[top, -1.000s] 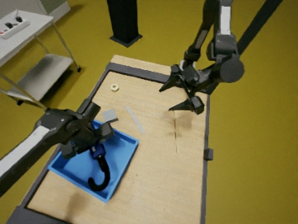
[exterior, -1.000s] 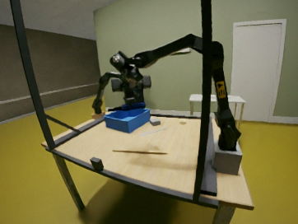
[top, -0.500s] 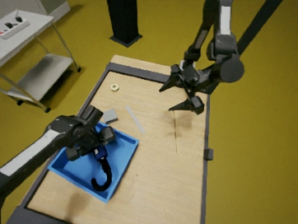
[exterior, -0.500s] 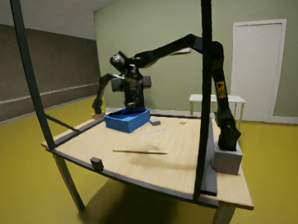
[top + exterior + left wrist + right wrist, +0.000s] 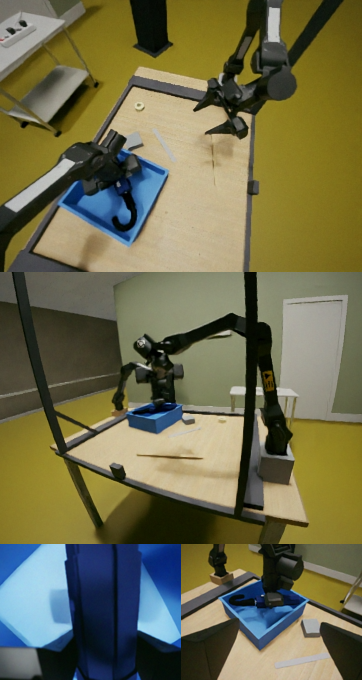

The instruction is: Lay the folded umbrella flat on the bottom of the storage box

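The folded umbrella (image 5: pixel 263 600) is dark blue with a black hooked handle (image 5: pixel 127 212). It lies lengthwise inside the blue storage box (image 5: pixel 116 195), low between the walls. My left gripper (image 5: pixel 121 181) is shut on the umbrella's blue body, which fills the left wrist view (image 5: pixel 103 611). In the right wrist view the gripper (image 5: pixel 273 599) sits on the umbrella's middle. I cannot tell whether the umbrella rests on the box floor. My right gripper (image 5: pixel 220 117) is open and empty, high above the far side of the table.
A grey block (image 5: pixel 134 140), a flat grey strip (image 5: pixel 164 145) and a small white ring (image 5: pixel 139 106) lie on the table beyond the box. A small dark block (image 5: pixel 253 187) sits on the table's edge rail. A thin dark rod (image 5: pixel 170 456) lies mid-table.
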You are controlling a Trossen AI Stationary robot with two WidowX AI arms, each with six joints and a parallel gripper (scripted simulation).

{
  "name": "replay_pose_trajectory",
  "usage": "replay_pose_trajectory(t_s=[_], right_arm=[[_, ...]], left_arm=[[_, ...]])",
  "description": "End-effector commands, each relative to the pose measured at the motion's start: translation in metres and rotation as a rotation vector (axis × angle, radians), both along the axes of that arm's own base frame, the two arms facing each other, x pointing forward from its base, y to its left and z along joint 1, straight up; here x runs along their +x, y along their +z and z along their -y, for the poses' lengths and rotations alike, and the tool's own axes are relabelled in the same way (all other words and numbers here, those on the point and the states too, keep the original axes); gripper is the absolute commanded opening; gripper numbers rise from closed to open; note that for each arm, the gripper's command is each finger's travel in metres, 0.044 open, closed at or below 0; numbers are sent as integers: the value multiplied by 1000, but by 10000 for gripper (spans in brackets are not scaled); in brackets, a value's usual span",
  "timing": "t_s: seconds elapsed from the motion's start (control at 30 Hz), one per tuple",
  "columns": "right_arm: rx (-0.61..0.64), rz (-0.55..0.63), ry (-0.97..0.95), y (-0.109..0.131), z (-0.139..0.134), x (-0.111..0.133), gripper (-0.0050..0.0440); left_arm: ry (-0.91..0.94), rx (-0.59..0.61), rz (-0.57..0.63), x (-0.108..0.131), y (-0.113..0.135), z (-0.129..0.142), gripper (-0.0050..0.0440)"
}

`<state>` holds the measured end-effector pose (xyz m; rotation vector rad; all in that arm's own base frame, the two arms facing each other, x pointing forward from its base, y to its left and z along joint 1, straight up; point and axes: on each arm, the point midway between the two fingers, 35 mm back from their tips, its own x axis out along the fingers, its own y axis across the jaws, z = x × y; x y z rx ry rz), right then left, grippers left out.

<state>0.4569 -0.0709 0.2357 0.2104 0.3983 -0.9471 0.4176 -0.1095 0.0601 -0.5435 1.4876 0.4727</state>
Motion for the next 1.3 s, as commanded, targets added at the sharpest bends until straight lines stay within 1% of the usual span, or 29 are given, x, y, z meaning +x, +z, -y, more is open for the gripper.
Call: replay_pose_trajectory(t_s=[0.0,0.2,0.27,0.5,0.6,0.67,0.8,1.03,1.2,1.23,1.27], right_arm=[[3,28,-1,11,0,-1,400],[3,28,-1,11,0,-1,400],[3,28,-1,11,0,-1,400],[3,28,-1,11,0,-1,400],[3,28,-1,11,0,-1,400],[3,28,-1,11,0,-1,400],[3,28,-1,11,0,-1,400],[3,28,-1,11,0,-1,400],[3,28,-1,11,0,-1,400],[3,28,-1,11,0,-1,400],[3,28,-1,11,0,-1,400]], left_arm=[[1,-12,47,5,18,1,-50],[1,-10,38,2,10,1,-50],[1,-6,21,2,-2,0,-50],[1,-6,21,2,-34,0,-50],[1,-9,33,3,-34,0,-50],[1,-6,21,3,-48,0,-50],[1,-6,21,3,-60,0,-50],[0,-12,47,7,-52,1,-50],[0,-12,47,7,-52,1,-50],[0,-12,47,7,-52,1,24],[0,-12,47,7,-52,1,48]])
